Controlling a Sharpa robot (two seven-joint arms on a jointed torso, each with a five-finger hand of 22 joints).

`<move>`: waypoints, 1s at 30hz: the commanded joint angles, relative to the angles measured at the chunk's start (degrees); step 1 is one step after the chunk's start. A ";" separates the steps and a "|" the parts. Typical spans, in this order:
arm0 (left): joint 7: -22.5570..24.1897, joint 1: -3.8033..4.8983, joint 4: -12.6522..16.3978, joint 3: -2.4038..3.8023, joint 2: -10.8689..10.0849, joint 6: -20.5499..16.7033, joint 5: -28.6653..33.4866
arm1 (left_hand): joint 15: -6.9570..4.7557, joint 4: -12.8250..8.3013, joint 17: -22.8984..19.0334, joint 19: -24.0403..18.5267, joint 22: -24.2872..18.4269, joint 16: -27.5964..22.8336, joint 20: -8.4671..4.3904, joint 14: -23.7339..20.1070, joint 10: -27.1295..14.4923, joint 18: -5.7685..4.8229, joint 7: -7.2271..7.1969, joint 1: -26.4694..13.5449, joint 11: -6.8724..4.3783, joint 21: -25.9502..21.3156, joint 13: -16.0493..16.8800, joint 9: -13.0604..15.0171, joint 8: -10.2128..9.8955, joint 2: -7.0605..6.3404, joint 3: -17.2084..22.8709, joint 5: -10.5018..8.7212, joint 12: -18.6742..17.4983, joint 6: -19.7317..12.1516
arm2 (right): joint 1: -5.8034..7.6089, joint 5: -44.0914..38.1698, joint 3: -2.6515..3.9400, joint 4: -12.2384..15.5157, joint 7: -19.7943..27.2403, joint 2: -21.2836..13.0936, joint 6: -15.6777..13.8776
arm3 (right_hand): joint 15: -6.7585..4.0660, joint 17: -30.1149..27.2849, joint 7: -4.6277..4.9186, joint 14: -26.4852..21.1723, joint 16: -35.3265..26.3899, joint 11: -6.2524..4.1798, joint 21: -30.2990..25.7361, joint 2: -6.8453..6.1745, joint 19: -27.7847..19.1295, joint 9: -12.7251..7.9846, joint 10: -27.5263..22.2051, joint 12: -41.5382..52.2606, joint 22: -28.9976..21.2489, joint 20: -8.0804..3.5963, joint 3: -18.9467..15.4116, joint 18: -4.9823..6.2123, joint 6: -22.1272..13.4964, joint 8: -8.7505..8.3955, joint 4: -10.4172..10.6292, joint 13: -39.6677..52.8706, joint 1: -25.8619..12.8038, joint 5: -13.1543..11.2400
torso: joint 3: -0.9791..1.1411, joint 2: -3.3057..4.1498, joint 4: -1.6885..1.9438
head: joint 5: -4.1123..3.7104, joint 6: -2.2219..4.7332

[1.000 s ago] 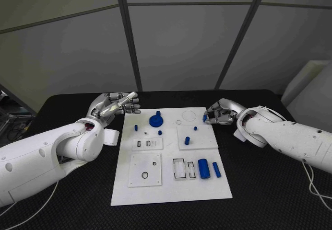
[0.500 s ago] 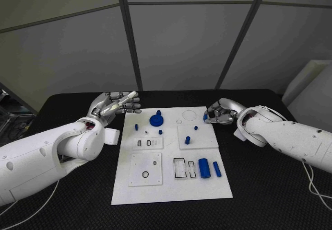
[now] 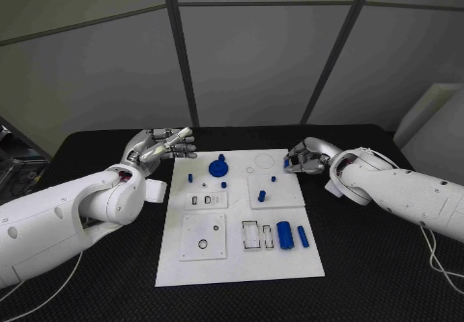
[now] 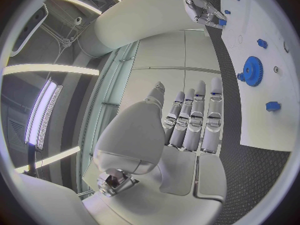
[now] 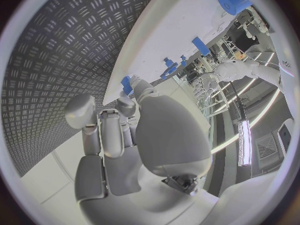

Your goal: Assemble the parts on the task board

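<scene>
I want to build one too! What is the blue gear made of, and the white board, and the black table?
Gear: probably plastic, solid matte blue with moulded teeth. Board: smooth white, likely plastic, though painted metal is possible. Table: black cover with a raised tread pattern, maybe rubber.

Can't really tell what's pinched in the right hand (image 3: 306, 161) at the task board (image 3: 242, 268) far right corner: small blue part (image 5: 127, 83) mostly hidden behind fingers.

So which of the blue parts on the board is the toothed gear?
The round blue gear at the task board's far end, nearer the left hand; the other blue parts are pegs or cylinders.
</scene>
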 commanded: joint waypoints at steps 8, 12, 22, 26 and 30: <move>0.43 0.08 0.10 0.05 -0.05 0.58 -0.18 | 0.07 -0.23 0.05 -0.07 -0.09 -0.37 0.33 -0.22 -0.10 2.89 0.22 0.42 0.03 -0.27 0.01 -0.01 -0.27 0.16 0.13 -0.06 -0.22 0.01 | 0.07 -0.38 0.03 -0.03 -0.10 0.21 0.57 | -0.12 3.88 0.12 3.44 0.42 0.07 0.34 0.36 0.45 0.15 0.73 0.49 0.33 0.06 0.19 -0.52 0.97 0.55 0.00 0.27 0.14 -0.30 | 0.01 0.00 0.00 | -0.08 -0.08; 0.42 0.08 0.12 0.05 -0.10 0.57 -0.18 | 0.07 -0.23 0.05 -0.07 -0.09 -0.37 0.33 -0.22 -0.10 2.89 0.22 0.42 0.03 -0.27 0.01 -0.01 -0.27 0.16 0.13 -0.06 -0.22 0.01 | 0.07 -0.56 0.03 -0.03 -0.19 0.25 0.44 | -0.10 4.07 0.10 3.51 0.55 0.06 0.50 0.59 0.59 0.34 0.91 0.76 0.56 0.08 0.25 -0.55 2.15 1.04 0.10 0.48 -0.02 -0.26 | 0.01 -0.01 -0.02 | -0.07 -0.07; 0.43 0.08 0.14 0.05 -0.14 0.58 -0.18 | 0.07 -0.23 0.05 -0.07 -0.09 -0.37 0.33 -0.22 -0.10 2.89 0.22 0.42 0.03 -0.27 0.01 -0.01 -0.27 0.16 0.13 -0.06 -0.22 0.01 | 0.07 -0.70 0.03 0.04 0.20 0.36 -1.41 | -0.49 5.66 -0.49 3.97 1.61 -0.45 1.87 2.18 1.76 0.90 1.93 1.88 2.77 -0.15 1.46 -0.92 5.40 2.66 -0.36 1.50 0.92 -0.17 | 0.03 -0.01 -0.01 | -0.12 -0.16; 0.43 0.08 0.12 0.05 -0.15 0.60 -0.18 | 0.07 -0.23 0.05 -0.07 -0.09 -0.37 0.33 -0.22 -0.10 2.89 0.22 0.42 0.03 -0.27 0.01 -0.01 -0.27 0.16 0.13 -0.06 -0.22 0.01 | 0.07 -0.71 0.03 0.11 0.36 0.45 -2.38 | -0.74 6.47 -0.82 4.17 2.15 -0.74 2.67 3.13 2.41 1.01 2.74 2.78 4.04 -0.36 2.61 -1.14 6.16 3.07 -0.94 2.43 1.84 -0.77 | 0.04 0.00 0.00 | -0.12 -0.30; 0.38 0.08 0.10 0.05 -0.20 0.68 -0.18 | 0.07 -0.23 0.05 -0.07 -0.09 -0.37 0.33 -0.22 -0.10 2.89 0.22 0.42 0.03 -0.27 0.01 -0.01 -0.27 0.16 0.13 -0.06 -0.22 0.01 | 0.06 -0.68 0.04 0.33 0.35 0.54 -3.29 | -0.87 6.84 -0.95 4.25 2.38 -0.88 3.32 3.39 2.91 1.04 3.47 3.58 5.06 -0.54 3.47 -1.33 6.50 3.24 -1.31 3.26 2.02 0.20 | 0.01 -0.08 -0.06 | -0.02 -0.37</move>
